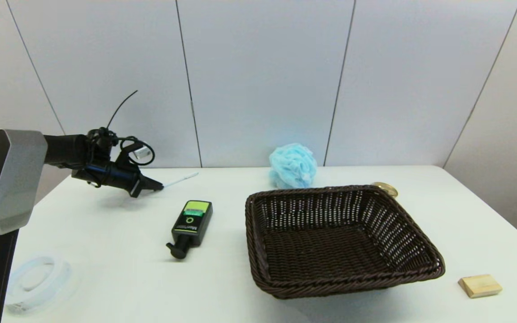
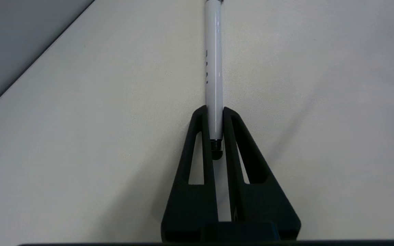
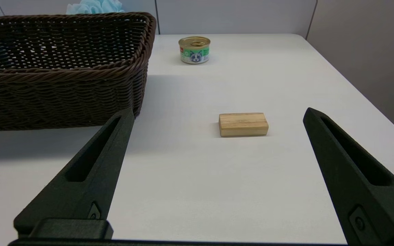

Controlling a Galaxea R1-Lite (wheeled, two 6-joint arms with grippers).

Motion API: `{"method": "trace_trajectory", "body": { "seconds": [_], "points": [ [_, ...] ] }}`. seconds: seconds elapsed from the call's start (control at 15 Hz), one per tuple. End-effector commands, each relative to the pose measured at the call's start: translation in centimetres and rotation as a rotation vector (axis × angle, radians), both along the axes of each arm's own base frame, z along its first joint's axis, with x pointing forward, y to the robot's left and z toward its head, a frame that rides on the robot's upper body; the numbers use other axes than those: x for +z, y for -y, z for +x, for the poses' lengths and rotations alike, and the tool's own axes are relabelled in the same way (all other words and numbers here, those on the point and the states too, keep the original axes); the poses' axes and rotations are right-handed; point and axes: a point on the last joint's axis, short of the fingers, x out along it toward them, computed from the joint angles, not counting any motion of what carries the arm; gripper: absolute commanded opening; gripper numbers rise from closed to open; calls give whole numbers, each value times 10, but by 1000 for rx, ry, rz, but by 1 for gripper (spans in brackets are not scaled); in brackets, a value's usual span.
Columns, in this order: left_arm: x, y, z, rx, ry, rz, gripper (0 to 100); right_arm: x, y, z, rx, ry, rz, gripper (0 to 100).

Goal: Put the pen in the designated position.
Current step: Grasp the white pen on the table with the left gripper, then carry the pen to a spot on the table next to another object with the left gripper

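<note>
The pen (image 2: 214, 68) is a thin, straight white barrel with a glossy sheen, a line of small dark markings along its side and a short dark tip at one end. That dark-tipped end sits between the fingers (image 2: 200, 143) of the left gripper (image 2: 214, 111), which are clenched on the barrel; the rest of the pen projects straight out beyond the fingertips. In the head view the pen (image 1: 181, 180) extends from the left gripper (image 1: 159, 185) over the far left part of the white surface (image 1: 115, 269), and appears to be still resting on it.

Near the fingers, toward the robot, a black pump bottle (image 1: 190, 227) with a green label lies on its side. Well apart from the fingers stands a dark wicker basket (image 1: 258, 251), with a blue bath sponge (image 1: 293, 165) behind it.

The right gripper (image 3: 217, 114) hangs low over the surface, its fingers spread wide and grasping nothing. Ahead of the fingertips lies a wooden block (image 3: 243, 124), and farther off a small can (image 3: 194, 50).
</note>
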Motion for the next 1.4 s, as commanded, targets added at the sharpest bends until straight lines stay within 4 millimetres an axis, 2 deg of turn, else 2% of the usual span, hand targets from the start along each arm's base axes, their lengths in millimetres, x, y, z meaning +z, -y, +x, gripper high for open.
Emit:
{"method": "trace_trajectory", "body": {
  "seconds": [0.07,0.27,0.67,1.07,1.4],
  "points": [
    [4,0,-1,-5,12,0,0,0,0,0,1,-1,0,100],
    [9,1,-1,-7,19,1,0,0,0,0,0,-1,0,100],
    [36,1,-6,-5,75,4,0,0,0,0,1,-3,0,100],
    [75,2,-17,3,148,8,0,0,0,0,1,-3,0,100],
    [121,9,-47,-10,164,-4,0,0,0,0,1,-1,0,100]
  ]
}}
